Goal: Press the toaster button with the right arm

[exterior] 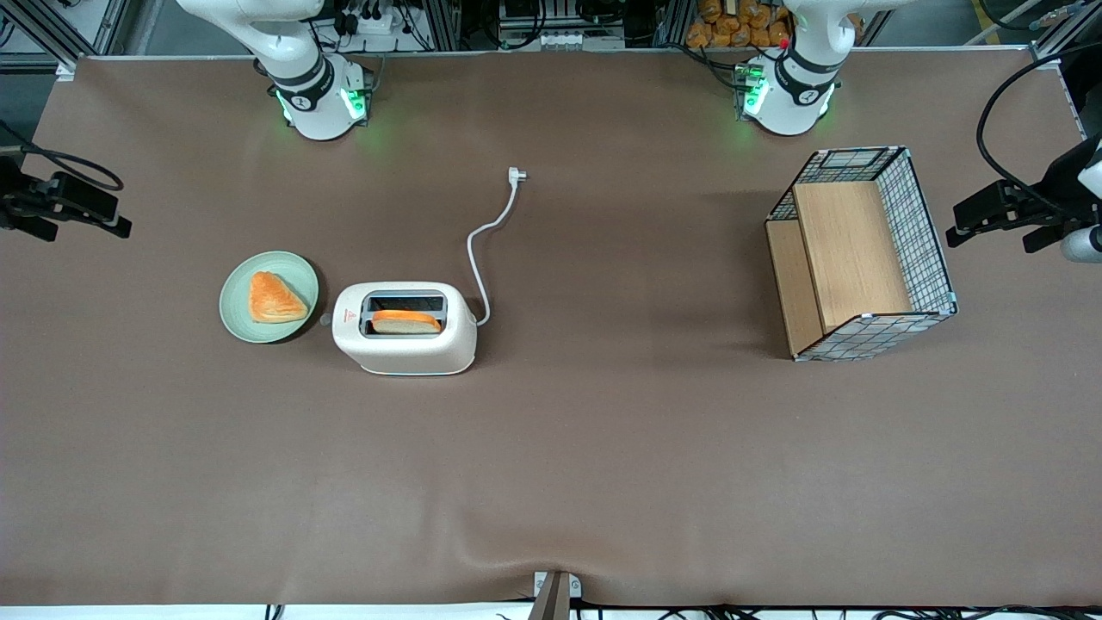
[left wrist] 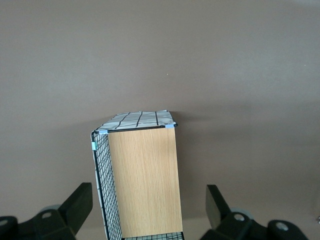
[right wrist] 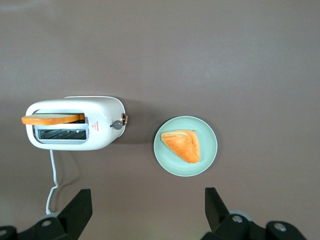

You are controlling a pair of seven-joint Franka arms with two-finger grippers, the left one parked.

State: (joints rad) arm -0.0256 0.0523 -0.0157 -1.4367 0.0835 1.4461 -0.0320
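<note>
- The toaster (exterior: 405, 328) stands on the brown table (exterior: 603, 448), toward the working arm's end, with a slice of bread (exterior: 405, 322) in the slot nearer the front camera.
- The toaster button (right wrist: 117, 124) is a small grey knob sticking out of the short end by the red triangle mark, facing the green plate (exterior: 231, 297) that sits just beside the toaster and carries a piece of pastry (exterior: 275, 298).
- In the front view the knob is only a faint nub at the toaster's end, so its exact height on that face is probably best read from the wrist view.
- The white cord (exterior: 488, 245) trails away from the toaster's other end, clear of the button.
- The gripper (right wrist: 147, 210) hangs high above the table, over the ground near the toaster and plate, fingers spread wide with nothing between them.
- The step in hand looks like the approach: no contact with the toaster yet.
- The next move calls for coming down into the narrow gap between plate and toaster, lining a fingertip up with the knob, and pressing without nudging the plate.
</note>
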